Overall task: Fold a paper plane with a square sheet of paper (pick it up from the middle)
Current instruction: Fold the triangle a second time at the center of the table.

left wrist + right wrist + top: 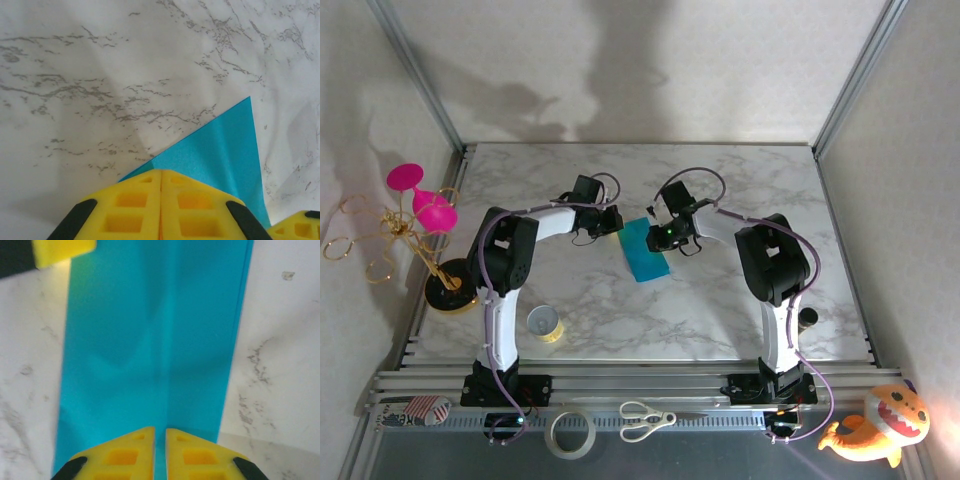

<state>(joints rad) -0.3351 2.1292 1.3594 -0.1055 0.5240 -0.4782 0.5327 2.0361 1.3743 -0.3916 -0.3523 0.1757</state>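
Top external view, from the near edge: on the metal rail before the arm bases lie a small object with a stars-and-stripes print (415, 408), a white tape ring (570, 433), pale-handled scissors (642, 420) and, at the right, an orange plush fish (880, 425); I can read no letters on them. A little farther, a yellow-labelled can stands on the marble surface (720, 310) beside the left arm, and a gold wire stand (448, 288) with pink shapes is at the left border. At the middle of the surface the teal-blue sheet of paper (644, 252) lies flat, folded to a narrow slanted strip, and both hands meet at its far end. In the left wrist view the left hand (161, 172) has its yellow fingers pressed together with no gap, the paper (220, 150) coming out from under them to a sharp corner; if it pinches the paper I cannot tell. In the right wrist view the right hand (160, 432) has its fingers a thin slit apart, teal showing through, and the strip (150, 340) runs away from it with one long crease.
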